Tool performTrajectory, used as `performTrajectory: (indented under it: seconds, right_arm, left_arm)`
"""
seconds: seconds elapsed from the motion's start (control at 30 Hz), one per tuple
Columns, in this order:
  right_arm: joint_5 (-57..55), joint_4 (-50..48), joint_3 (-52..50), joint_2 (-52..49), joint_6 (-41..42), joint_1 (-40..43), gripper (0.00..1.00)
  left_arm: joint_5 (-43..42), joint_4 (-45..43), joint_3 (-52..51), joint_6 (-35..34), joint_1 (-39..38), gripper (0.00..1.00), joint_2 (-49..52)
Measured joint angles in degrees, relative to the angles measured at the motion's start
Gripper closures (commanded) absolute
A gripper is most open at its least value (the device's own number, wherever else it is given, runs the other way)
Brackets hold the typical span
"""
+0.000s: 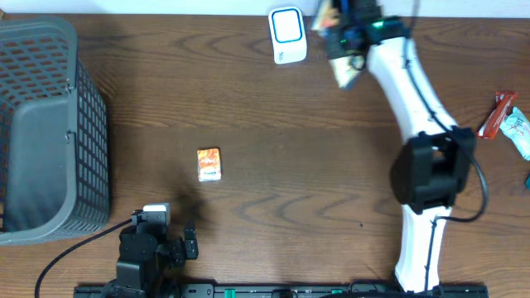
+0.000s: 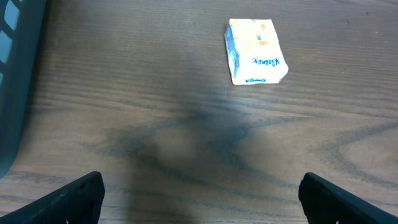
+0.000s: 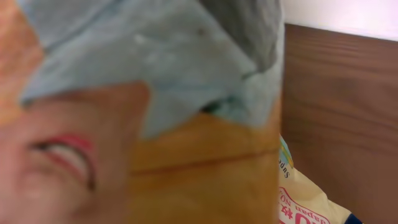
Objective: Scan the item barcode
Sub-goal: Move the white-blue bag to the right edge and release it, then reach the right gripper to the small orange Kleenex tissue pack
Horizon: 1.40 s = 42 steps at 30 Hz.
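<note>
Pinching snack packet [image 1: 344, 71] tight w/ R gripper [image 1: 354, 35], beside scanner [image 1: 287, 35]. Prob light, crinkly, slippery film; grip at flat edge seam, not over barcode. Holding L gripper [image 2: 202, 180] wide, empty.

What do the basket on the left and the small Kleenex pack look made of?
Basket: grey moulded plastic, matte, judging by its uniform lattice walls. Kleenex pack: likely thin plastic film, faint sheen, printed wrap with soft edges; coated paper is possible.

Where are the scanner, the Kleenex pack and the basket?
scanner [image 1: 287, 33]: overhead view, middle of its face.
Kleenex pack [image 2: 256, 51]: left wrist view, its top face.
basket [image 1: 93, 157]: overhead view, its right mesh wall.
</note>
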State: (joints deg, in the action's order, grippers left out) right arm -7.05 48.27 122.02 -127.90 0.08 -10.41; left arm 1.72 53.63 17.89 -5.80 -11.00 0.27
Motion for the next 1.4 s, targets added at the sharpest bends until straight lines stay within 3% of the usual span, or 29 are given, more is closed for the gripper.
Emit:
performTrajectory:
  seconds: [0.2,0.47,0.7,0.77,0.8,0.87,0.9,0.93,1.13,1.4]
  right_arm:
    - [-5.6,3.2,0.1,-2.0,-2.9,8.8,0.99]
    - [-8.5,4.7,0.0,-13.8,-3.7,20.7,0.99]
    - [-11.0,4.6,0.2,-14.2,-3.7,28.3,0.98]
    - [-11.0,4.7,0.2,-14.2,-3.6,30.6,0.87]
    - [-11.0,4.9,0.2,-14.2,-3.4,31.8,0.73]
    - [-10.7,5.9,0.2,-14.1,-3.0,33.9,0.57]
    - [-10.4,6.2,0.2,-14.1,-2.6,34.6,0.39]
    - [-9.6,6.6,0.2,-13.7,-2.5,35.8,0.01]
    - [-2.2,6.6,0.0,-8.1,-1.9,36.5,0.01]
    - [15.8,7.6,0.3,14.8,6.4,30.6,0.01]
  left_arm:
    - [0.0,0.0,0.0,0.0,0.0,0.0,0.0]
    - [0.0,0.0,0.0,0.0,0.0,0.0,0.0]
    - [0.0,0.0,0.0,0.0,0.0,0.0,0.0]
    - [0.0,0.0,0.0,0.0,0.0,0.0,0.0]
    - [0.0,0.0,0.0,0.0,0.0,0.0,0.0]
    - [0.0,0.0,0.0,0.0,0.0,0.0,0.0]
    - [0.0,0.0,0.0,0.0,0.0,0.0,0.0]
    - [0.0,0.0,0.0,0.0,0.0,0.0,0.0]
    - [0.0,0.0,0.0,0.0,0.0,0.0,0.0]
    - [0.0,0.0,0.0,0.0,0.0,0.0,0.0]
